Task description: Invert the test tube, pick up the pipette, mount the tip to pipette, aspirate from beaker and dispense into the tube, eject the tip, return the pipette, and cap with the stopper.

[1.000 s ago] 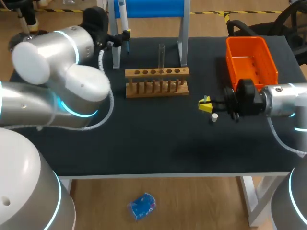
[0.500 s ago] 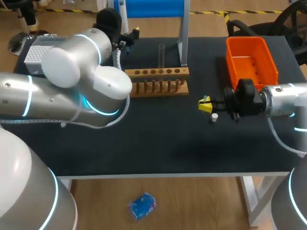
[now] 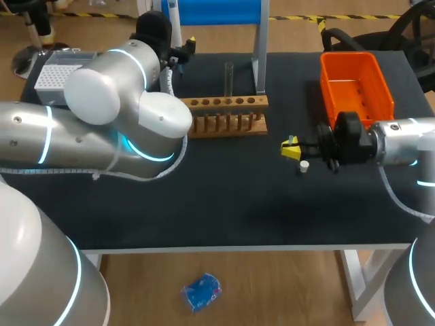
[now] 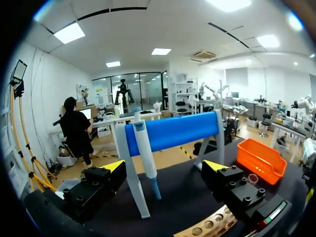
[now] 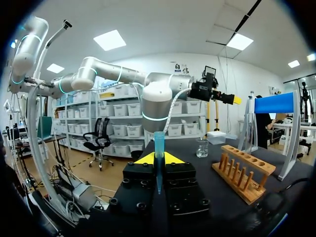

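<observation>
Since a second before, my left arm [image 3: 115, 102] had swung its elbow toward the middle, uncovering the tip box [image 3: 60, 68]; my right arm [image 3: 401, 146] had kept still. The left gripper [image 4: 164, 167] stood with fingers well apart, and the pipette [image 4: 144, 153] hung untouched on its blue stand [image 4: 173, 131] ahead of them. The right gripper [image 5: 159, 159] was clamped on an upright blue tip [image 5: 159, 143]. A test tube [image 3: 229, 76] stood upright in the wooden rack [image 3: 223, 103]. The orange bin [image 3: 380, 88] showed only its own floor. Only the right wrist view showed the beaker [image 5: 201, 147], near the rack; whether it held liquid could not be told. Only the head view showed the white stopper [image 3: 304, 166], on the table just beside the right gripper.
</observation>
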Controlling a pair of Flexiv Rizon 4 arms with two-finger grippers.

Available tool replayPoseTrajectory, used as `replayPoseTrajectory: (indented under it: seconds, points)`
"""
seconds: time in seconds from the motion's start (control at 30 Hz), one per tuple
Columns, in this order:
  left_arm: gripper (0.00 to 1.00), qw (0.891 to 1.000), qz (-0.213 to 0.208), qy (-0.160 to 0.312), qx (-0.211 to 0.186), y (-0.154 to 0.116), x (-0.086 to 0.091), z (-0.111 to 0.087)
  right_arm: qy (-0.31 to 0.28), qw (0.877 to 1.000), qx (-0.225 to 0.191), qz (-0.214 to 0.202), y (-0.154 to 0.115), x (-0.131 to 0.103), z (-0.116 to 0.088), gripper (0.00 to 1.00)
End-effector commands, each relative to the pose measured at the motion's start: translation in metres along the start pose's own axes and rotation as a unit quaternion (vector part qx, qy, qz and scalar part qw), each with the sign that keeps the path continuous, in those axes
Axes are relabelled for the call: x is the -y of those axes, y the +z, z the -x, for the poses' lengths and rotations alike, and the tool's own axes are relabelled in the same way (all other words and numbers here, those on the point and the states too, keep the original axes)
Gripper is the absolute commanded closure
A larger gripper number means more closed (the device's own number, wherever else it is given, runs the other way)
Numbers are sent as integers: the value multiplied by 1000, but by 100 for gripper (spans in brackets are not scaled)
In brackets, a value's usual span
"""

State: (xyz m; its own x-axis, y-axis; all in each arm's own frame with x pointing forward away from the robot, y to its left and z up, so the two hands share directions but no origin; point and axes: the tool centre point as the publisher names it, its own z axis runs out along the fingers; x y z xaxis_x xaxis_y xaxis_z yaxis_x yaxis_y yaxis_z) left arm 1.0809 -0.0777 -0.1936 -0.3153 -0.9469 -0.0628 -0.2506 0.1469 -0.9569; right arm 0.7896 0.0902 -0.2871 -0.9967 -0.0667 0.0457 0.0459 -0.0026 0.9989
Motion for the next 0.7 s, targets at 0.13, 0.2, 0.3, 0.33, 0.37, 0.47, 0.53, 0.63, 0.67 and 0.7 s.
replayPoseTrajectory:
  seconds: [0.13,0.2,0.3,0.33,0.37,0.47,0.53,0.63,0.67,0.7]
  points:
    - [0,999,10,-10,48,36,11,0,0,1000,0,-1,-1,0,-1,100]
    - [0,998,10,-17,54,43,12,3,0,1000,0,-1,-1,0,-1,100]
    - [0,998,11,-20,66,53,13,7,0,1000,0,-1,-1,0,-1,100]
    - [0,998,11,-22,66,56,13,8,0,1000,0,-1,-1,0,-1,100]
    - [0,997,14,-22,71,59,13,9,0,1000,0,-1,-1,0,-1,100]
    - [0,997,15,-26,73,67,12,12,0,1000,0,-1,-1,0,-1,100]
    - [0,996,16,-31,76,71,11,15,0,1000,0,-1,-1,0,-1,100]
    - [0,996,20,-37,81,76,10,18,0,1000,0,-1,-1,0,-1,100]
    - [0,996,20,-38,82,77,10,19,0,1000,0,-1,-1,0,-1,100]
    - [0,996,20,-38,83,79,9,19,0,1000,0,-1,-1,0,-1,100]
